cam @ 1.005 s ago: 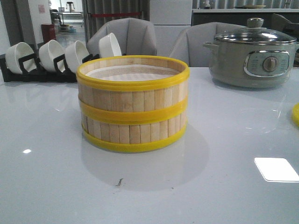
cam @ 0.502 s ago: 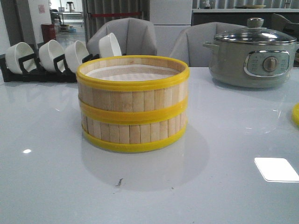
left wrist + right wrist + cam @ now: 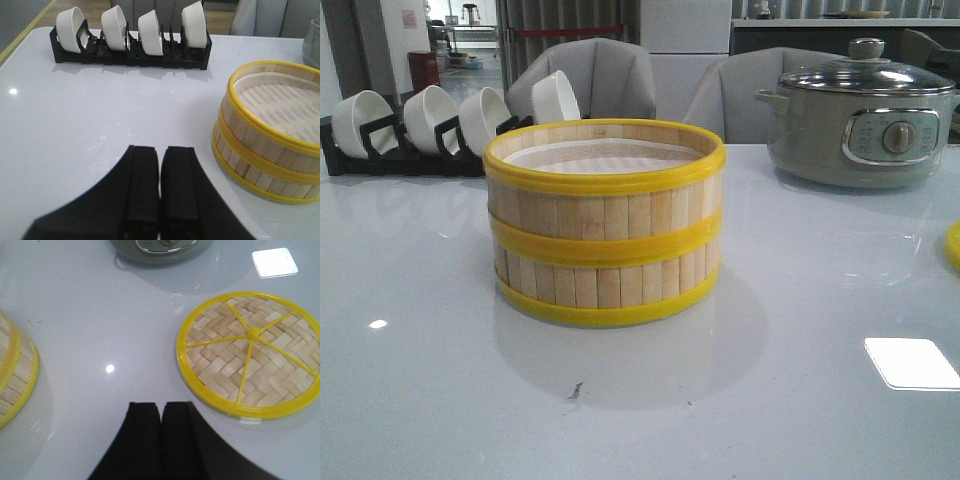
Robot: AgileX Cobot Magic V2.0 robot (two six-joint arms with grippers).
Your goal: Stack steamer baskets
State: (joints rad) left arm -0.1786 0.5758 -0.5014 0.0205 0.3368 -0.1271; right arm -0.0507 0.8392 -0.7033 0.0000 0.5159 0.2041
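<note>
STACK: two steamer baskets (image 3: 605, 225) already nested mid-bench (image 3: 800, 400) | LID (image 3: 251, 353): flat on bench, right of stack, apart | RIGHT CLAW (image 3: 161, 412): pressed together, empty, near lid | LEFT CLAW (image 3: 160, 155): likewise | ADVISED: spread wide, pinch yellow rim (not weave), lower level onto stack.

The glossy white table (image 3: 820, 300) carries stacked steamer baskets (image 3: 605, 225) at centre, bowl rack (image 3: 410, 150) at 10 o'clock, electric pot (image 3: 865, 115) at 2 o'clock, woven lid (image 3: 250, 352) at 3 o'clock.
</note>
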